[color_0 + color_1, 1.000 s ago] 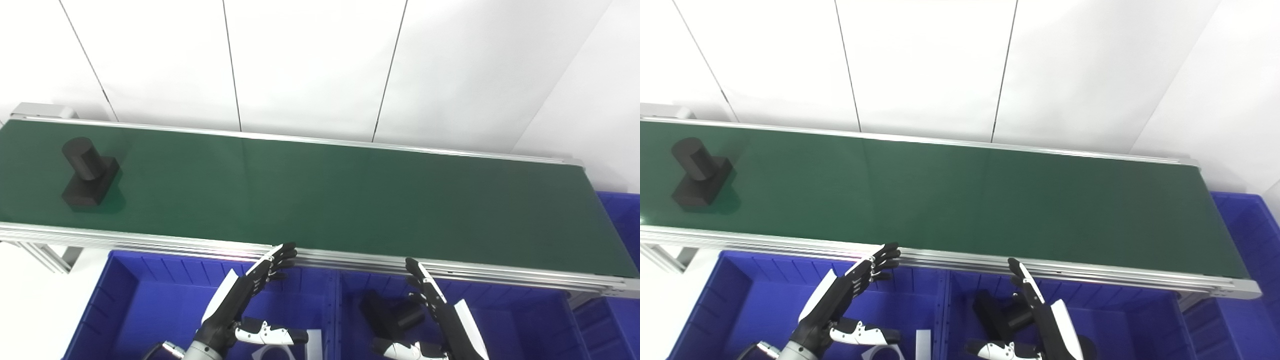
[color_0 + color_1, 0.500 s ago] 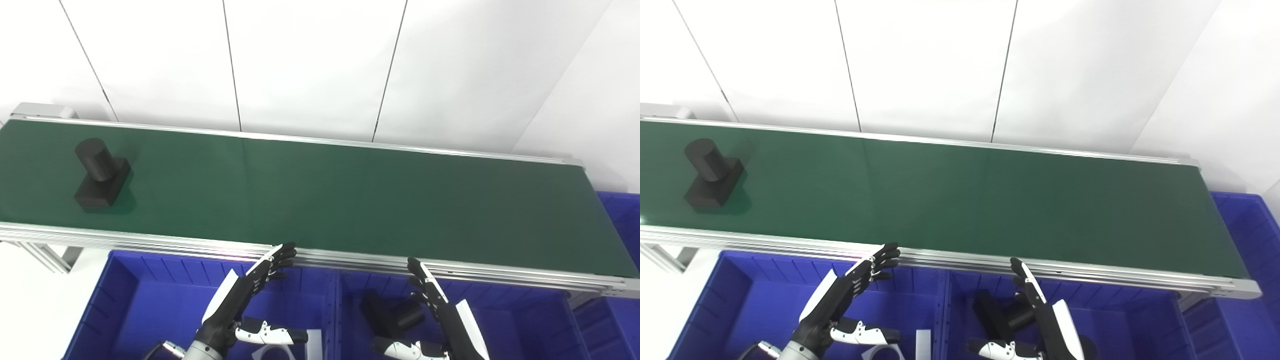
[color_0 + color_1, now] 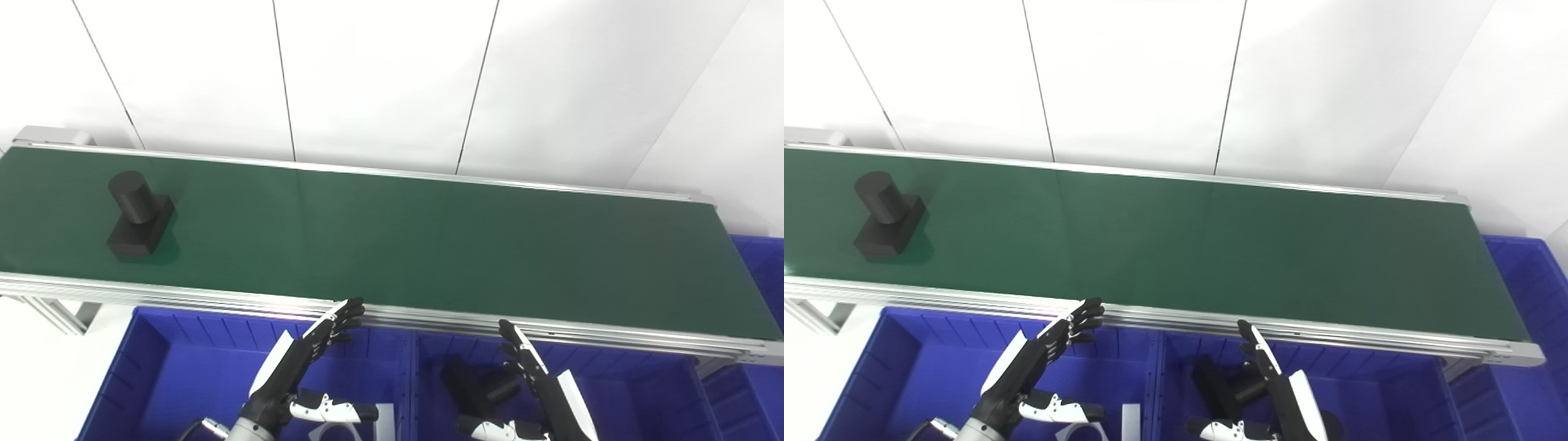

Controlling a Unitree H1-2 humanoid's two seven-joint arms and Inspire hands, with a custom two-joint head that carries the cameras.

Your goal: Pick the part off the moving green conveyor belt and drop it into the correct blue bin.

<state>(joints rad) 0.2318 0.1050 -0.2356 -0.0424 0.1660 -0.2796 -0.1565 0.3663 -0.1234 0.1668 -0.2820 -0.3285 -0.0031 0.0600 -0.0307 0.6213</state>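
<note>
A black part (image 3: 140,215), a cylinder standing on a block base, rides the green conveyor belt (image 3: 398,239) near its left end. My left hand (image 3: 298,370) hovers open over the left blue bin (image 3: 153,373), fingers stretched toward the belt's front rail. My right hand (image 3: 539,389) is open too, over the middle blue bin (image 3: 643,392), which holds a similar black part (image 3: 474,386). Both hands are far to the right of the part on the belt.
A silver rail (image 3: 429,321) borders the belt's front edge. A white piece (image 3: 343,429) lies in the left bin by my thumb. Another blue bin (image 3: 762,263) stands past the belt's right end. White wall panels rise behind.
The black part has travelled to the right along the belt. My right hand has sunk slightly; my left hand has stayed almost still.
</note>
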